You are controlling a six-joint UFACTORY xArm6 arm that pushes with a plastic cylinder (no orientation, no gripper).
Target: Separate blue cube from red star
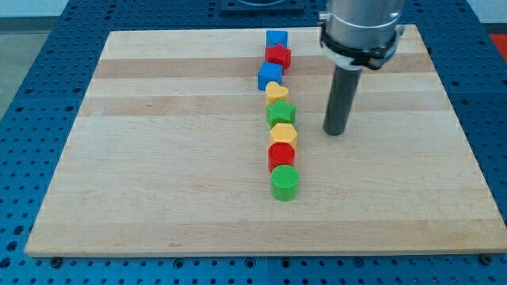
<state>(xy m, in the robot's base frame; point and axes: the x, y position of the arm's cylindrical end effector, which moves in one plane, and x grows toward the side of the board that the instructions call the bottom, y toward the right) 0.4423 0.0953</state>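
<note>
The blocks form one column down the middle of the wooden board [158, 158]. The red star [278, 55] is second from the top. The blue cube [270, 76] touches it from below. Another blue block [276, 37], its shape unclear, touches the star from above. My tip [336, 131] rests on the board to the right of the column, level with the yellow hexagon [283, 133], and touches no block. It is well below and to the right of the blue cube.
Below the blue cube the column continues with a yellow heart [276, 92], a green star [280, 113], the yellow hexagon, a red cylinder [281, 155] and a green cylinder [285, 182]. The rod's grey mount [360, 28] hangs over the board's top right.
</note>
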